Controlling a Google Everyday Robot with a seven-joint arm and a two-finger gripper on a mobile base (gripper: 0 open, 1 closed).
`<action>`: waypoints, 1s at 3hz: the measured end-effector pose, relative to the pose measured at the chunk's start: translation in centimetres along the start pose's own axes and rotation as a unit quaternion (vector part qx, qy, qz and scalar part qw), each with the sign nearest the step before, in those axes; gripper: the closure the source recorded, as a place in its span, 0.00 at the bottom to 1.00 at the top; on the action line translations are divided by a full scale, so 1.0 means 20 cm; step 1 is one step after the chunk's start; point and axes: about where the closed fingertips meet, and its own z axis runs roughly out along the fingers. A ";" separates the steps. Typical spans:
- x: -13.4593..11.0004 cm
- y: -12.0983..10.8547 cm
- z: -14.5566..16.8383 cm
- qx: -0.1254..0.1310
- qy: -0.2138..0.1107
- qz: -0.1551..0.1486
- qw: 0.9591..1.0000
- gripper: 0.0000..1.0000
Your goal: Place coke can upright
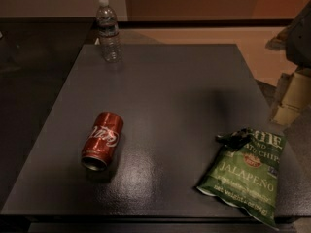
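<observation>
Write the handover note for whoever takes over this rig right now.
Gripper: at the right edge of the view, beyond the table's right side, well apart from the can.
Small red aluminium coke can: lying on its side at the front left of the dark grey table, one silver end toward the camera.
Also there: clear plastic water bottle upright at the far left; green jalapeño chip bag flat at the front right.
Done: nothing yet.
Left: reach the can, grasp it, stand it upright.
</observation>
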 end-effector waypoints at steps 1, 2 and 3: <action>0.00 0.00 0.00 0.000 0.000 0.000 1.000 0.00; -0.03 -0.01 0.00 0.003 -0.003 -0.010 1.000 0.00; -0.13 -0.02 0.05 0.002 -0.024 -0.052 0.998 0.00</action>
